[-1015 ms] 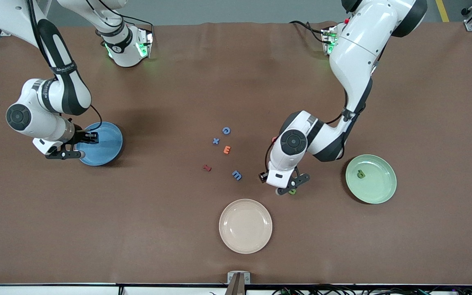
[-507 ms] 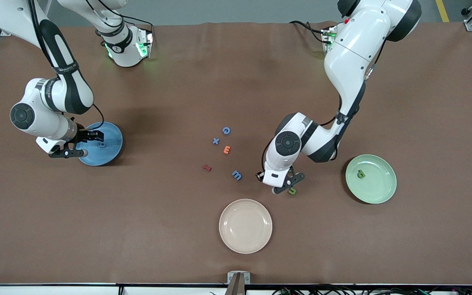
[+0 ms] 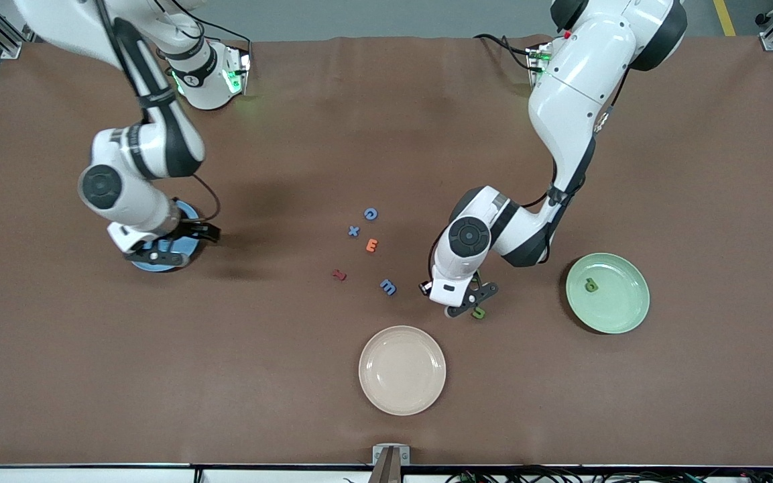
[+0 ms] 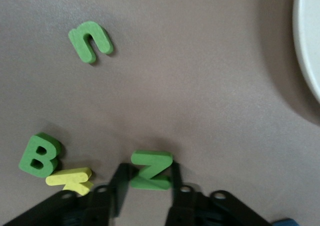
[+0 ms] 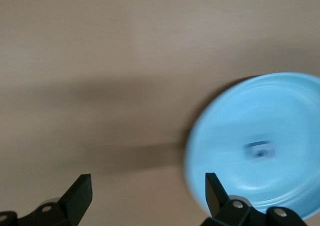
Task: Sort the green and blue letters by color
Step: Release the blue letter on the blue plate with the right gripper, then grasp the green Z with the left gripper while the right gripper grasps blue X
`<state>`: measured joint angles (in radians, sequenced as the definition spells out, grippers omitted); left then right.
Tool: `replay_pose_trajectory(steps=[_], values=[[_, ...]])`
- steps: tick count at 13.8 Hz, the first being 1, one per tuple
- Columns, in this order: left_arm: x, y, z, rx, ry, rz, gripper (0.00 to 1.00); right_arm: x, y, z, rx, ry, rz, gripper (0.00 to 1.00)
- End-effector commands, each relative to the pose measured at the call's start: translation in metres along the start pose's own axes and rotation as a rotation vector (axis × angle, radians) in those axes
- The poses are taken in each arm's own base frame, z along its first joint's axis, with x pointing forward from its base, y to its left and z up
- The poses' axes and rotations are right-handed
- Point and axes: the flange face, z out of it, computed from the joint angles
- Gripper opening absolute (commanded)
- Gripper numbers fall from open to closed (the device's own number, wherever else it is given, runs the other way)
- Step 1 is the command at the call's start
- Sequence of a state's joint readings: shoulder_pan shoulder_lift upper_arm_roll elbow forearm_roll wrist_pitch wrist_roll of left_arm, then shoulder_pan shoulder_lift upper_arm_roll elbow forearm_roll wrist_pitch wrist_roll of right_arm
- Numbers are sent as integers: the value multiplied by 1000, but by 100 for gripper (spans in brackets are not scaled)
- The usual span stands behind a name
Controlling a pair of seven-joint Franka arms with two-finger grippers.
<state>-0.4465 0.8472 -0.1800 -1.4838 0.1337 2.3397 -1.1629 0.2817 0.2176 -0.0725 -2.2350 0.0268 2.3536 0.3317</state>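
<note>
Straddling the green N (image 4: 151, 169) on the table (image 3: 627, 402), the left tool (image 4: 145, 193) stands narrow, fingers (image 4: 119, 186) flanking it. At its 3 o'clock in the front view sits the green plate (image 3: 627, 315). The right tool (image 5: 147, 191), spread wide, hangs over the blue plate (image 5: 280, 116), which holds one blue letter (image 5: 259, 151).

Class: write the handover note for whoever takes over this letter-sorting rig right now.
Right gripper: open, over the table at the blue plate's rim.
Left gripper: down at the green N on the table.
Done: one blue letter on the blue plate, one green letter on the green plate.
Left: blue c, x and m, green N, B and u, all on the table.
</note>
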Motion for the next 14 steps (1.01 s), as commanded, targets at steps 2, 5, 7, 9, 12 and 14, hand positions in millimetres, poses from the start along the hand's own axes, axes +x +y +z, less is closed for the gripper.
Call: replay_pose_trajectory(steps=[2, 5, 7, 9, 12, 14], values=[[22, -1, -26, -25, 38, -28, 0, -17, -72, -9, 55, -3, 121, 100], [49, -18, -79, -2, 53, -24, 0, -41, -127, 10, 78, 8, 131, 100], [76, -44, -105, 16, 50, -3, 0, -61, -165, 21, 91, 33, 138, 100], [93, -71, -114, 33, 49, 43, 0, -75, -196, 39, 106, 69, 139, 100], [129, -139, -119, 75, 27, 143, 0, -83, -252, 51, 113, 83, 121, 99], [149, -181, -117, 98, 4, 213, 0, -88, -276, 60, 110, 90, 106, 98]])
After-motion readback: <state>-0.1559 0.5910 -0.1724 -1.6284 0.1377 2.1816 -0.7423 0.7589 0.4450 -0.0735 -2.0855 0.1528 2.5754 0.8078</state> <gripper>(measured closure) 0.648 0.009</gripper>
